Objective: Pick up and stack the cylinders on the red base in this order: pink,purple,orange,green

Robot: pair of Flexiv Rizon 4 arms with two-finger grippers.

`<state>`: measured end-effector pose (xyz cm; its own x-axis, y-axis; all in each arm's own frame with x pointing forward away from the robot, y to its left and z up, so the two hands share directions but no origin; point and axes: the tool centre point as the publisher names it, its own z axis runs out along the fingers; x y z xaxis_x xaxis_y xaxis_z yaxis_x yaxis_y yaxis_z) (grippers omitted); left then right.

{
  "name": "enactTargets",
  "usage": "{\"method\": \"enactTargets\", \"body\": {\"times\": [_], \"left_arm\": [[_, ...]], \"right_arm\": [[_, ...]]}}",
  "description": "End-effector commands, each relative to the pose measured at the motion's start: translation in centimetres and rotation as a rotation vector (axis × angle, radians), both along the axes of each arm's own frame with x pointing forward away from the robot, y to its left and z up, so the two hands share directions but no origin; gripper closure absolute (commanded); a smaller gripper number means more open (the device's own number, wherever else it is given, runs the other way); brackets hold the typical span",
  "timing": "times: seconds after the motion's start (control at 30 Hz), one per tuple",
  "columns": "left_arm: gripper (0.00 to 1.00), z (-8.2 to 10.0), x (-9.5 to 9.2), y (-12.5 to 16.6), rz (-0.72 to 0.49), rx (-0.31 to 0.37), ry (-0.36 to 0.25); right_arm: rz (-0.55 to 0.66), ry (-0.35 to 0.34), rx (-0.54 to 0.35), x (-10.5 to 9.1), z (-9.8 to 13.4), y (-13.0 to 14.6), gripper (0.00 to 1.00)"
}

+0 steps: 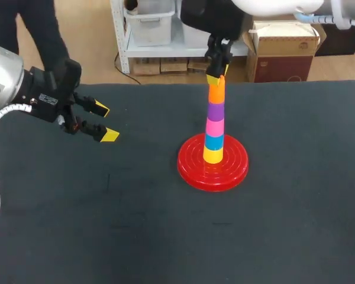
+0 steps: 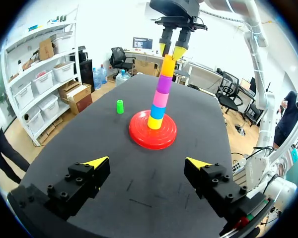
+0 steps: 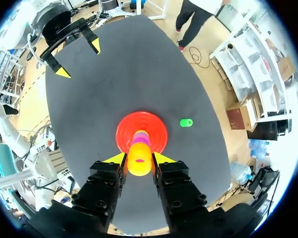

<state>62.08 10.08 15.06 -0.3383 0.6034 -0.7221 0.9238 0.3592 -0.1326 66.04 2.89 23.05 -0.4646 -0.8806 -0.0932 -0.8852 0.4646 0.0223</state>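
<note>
On the red base (image 1: 192, 168) stands a tower of cylinders: yellow (image 1: 213, 155) lowest, then blue (image 1: 213, 142), pink (image 1: 215, 126), purple (image 1: 215, 110) and orange (image 1: 216, 94) on top. My right gripper (image 1: 216, 76) comes down from above, and its fingers press the orange cylinder (image 3: 139, 161) from both sides. The green cylinder (image 2: 120, 106) stands alone on the mat past the base, to the side of the base (image 3: 159, 130) in the right wrist view (image 3: 186, 122); the head view does not show it. My left gripper (image 1: 103, 121) hovers open over the table's left part, holding nothing.
The black mat (image 1: 136, 225) covers the whole table. Its far edge runs just behind the tower, and the base sits right of the middle.
</note>
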Motion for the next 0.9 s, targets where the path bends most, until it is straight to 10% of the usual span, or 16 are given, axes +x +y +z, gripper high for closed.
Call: {"method": "enactTargets", "body": {"times": [0.03,0.67,0.7,0.8,0.9], "left_arm": [[0.0,-0.1,0.1,0.0,0.0,0.0,-0.001],[0.0,-0.1,0.1,0.0,0.0,0.0,-0.001],[0.0,-0.1,0.1,0.0,0.0,0.0,-0.001],[0.0,-0.1,0.1,0.0,0.0,0.0,-0.001],[0.0,-0.1,0.1,0.0,0.0,0.0,-0.001]], "right_arm": [[-0.012,-0.016,0.009,-0.6,-0.3,-0.8,1.0],[0.014,0.028,-0.024,0.9,-2.6,1.0,1.0],[0.017,0.033,0.004,0.8,-2.5,0.8,0.92],[0.02,0.01,0.016,0.4,-1.7,0.4,0.0],[0.031,-0.003,0.066,0.1,-0.7,0.2,0.0]]}}
